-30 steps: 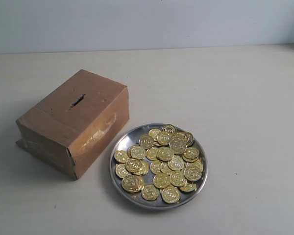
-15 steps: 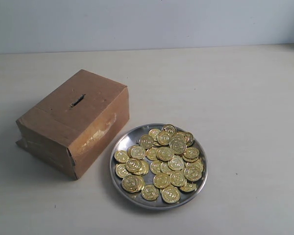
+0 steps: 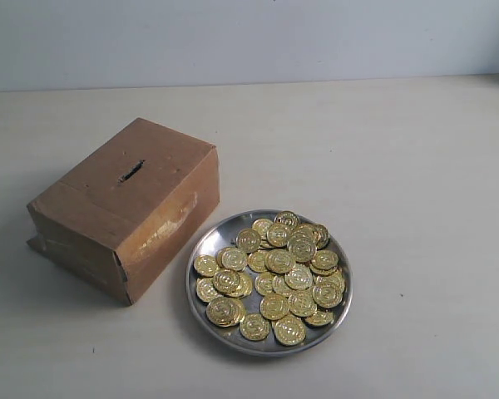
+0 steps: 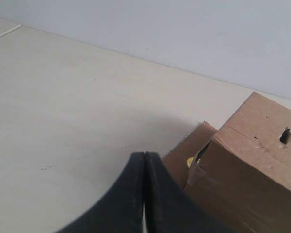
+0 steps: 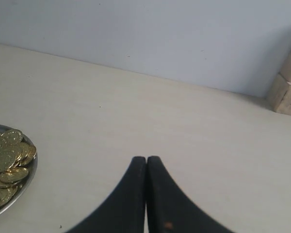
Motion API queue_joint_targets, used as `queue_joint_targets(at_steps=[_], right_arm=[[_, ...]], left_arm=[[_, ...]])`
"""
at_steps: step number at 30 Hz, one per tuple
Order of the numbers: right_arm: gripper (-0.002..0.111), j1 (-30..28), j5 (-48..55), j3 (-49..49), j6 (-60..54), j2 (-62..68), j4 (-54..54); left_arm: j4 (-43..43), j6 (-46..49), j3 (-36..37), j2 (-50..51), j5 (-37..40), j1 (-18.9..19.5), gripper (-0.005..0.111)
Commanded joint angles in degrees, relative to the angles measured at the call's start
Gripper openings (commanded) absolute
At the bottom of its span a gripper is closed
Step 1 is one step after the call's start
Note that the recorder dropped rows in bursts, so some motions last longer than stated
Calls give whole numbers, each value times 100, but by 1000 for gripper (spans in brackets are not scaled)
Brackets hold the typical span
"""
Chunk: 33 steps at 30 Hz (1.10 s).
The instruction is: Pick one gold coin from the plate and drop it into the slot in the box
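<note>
A round silver plate (image 3: pixel 201 251) heaped with several gold coins (image 3: pixel 279 261) sits just right of the brown cardboard box (image 3: pixel 154 223). The dark slot (image 3: pixel 131 171) runs across the box's top face. Neither arm shows in the exterior view. In the left wrist view my left gripper (image 4: pixel 145 155) is shut with nothing in it, apart from the box (image 4: pixel 252 174), whose slot (image 4: pixel 284 135) shows on top. In the right wrist view my right gripper (image 5: pixel 146 158) is shut and empty over bare table, with the plate's rim (image 5: pixel 19 193) and coins (image 5: pixel 7 160) off to one side.
A pale table (image 3: pixel 399 150) stretches around the box and plate, ending at a light wall (image 3: pixel 249 37). A loose cardboard flap (image 4: pixel 186 153) sticks out at the box's base. A stack of wooden blocks (image 5: pixel 286 90) stands by the wall in the right wrist view.
</note>
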Motion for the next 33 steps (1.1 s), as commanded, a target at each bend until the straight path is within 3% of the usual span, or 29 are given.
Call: queue_joint_targets(at_steps=[1,33], right_arm=[[0,-25,-4,25,19,-26,30],[0,-25,-42,25,18,-26,-254]], left_arm=[[-60,-36,-4,-23,-5,-35,0],[-60,-36,-4,-23,75,-35,0]])
